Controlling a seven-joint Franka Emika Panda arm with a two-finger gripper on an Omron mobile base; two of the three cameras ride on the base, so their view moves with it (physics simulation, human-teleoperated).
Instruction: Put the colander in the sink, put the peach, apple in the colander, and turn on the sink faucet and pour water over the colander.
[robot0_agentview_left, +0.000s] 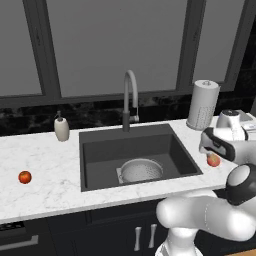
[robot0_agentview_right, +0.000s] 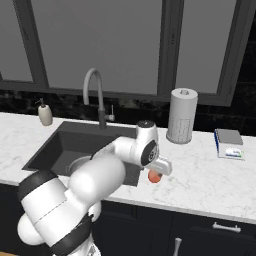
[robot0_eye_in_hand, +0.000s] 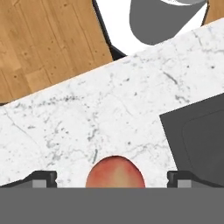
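Observation:
The pale perforated colander (robot0_agentview_left: 141, 170) sits on the floor of the dark sink (robot0_agentview_left: 100, 150), and in the right base view its rim (robot0_agentview_right: 76, 164) peeks out behind my arm. On the counter right of the sink lies the peach (robot0_agentview_left: 213, 160) (robot0_agentview_right: 155, 177) (robot0_eye_in_hand: 115, 172). My gripper (robot0_agentview_left: 212, 154) (robot0_agentview_right: 156, 173) (robot0_eye_in_hand: 112, 179) hangs just above it, open, one fingertip (robot0_eye_in_hand: 43, 178) on each side and apart from the fruit. The red apple (robot0_agentview_left: 24, 177) rests far left on the counter. The faucet (robot0_agentview_left: 130, 95) (robot0_agentview_right: 92, 85) arches over the basin; no water runs.
A beige soap dispenser (robot0_agentview_left: 61, 128) stands left of the sink. A paper towel roll (robot0_agentview_left: 202, 105) (robot0_agentview_right: 181, 116) stands at the back right, and a small flat box (robot0_agentview_right: 230, 144) lies further right. The counter's front edge and wooden floor (robot0_eye_in_hand: 43, 43) lie just beyond the peach.

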